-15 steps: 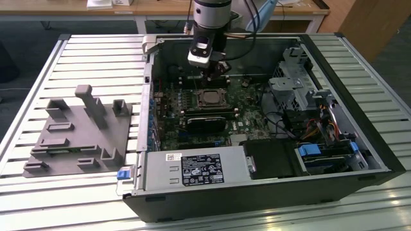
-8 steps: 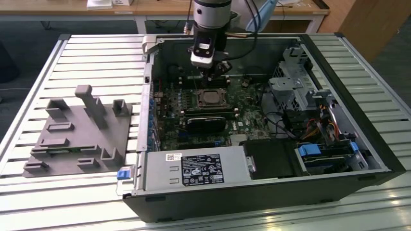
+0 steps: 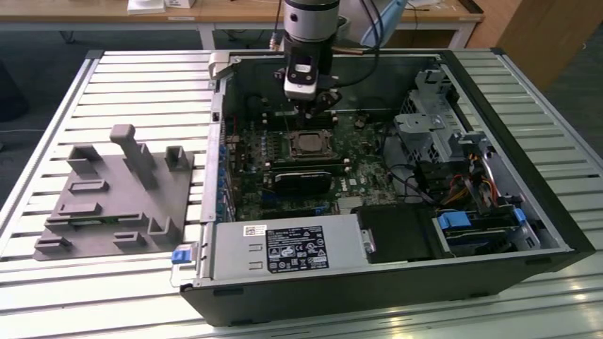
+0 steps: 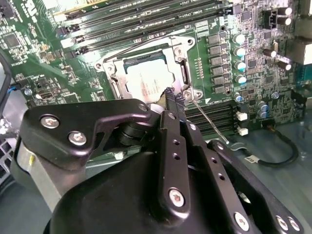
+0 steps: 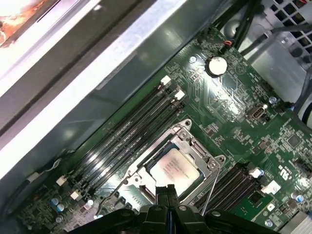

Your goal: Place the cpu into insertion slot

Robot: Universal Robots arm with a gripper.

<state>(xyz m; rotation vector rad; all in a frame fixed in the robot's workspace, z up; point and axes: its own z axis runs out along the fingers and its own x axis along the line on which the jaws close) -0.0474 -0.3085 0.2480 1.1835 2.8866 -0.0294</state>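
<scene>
Hanging over the open computer case (image 3: 377, 293) in the exterior view, the gripper (image 3: 315, 111) sits just above the insertion slot (image 3: 290, 145), where the cpu (image 3: 309, 145) shows as a pale square. The case lies on its side and holds the green motherboard (image 3: 358, 185), a black card (image 3: 301, 178) just below the slot, a labelled power supply (image 3: 282, 248) and a drive cage (image 3: 428, 131). A grey fixture (image 3: 113, 201) stands outside, on the exterior view's left. In the second wrist view, the cpu (image 4: 145, 82) lies flat inside the slot's metal bracket (image 4: 109, 68). The jaws are closed together with nothing between them, their tips (image 4: 171, 95) just off the chip's near edge, beside the thin lever rod (image 4: 209, 117). In the first wrist view, the chip (image 5: 175, 168) looks square to its frame (image 5: 195, 145). Judgement: the placement appears done; the main care is keeping the fingers plumb so they neither nudge the chip nor catch the rod.
</scene>
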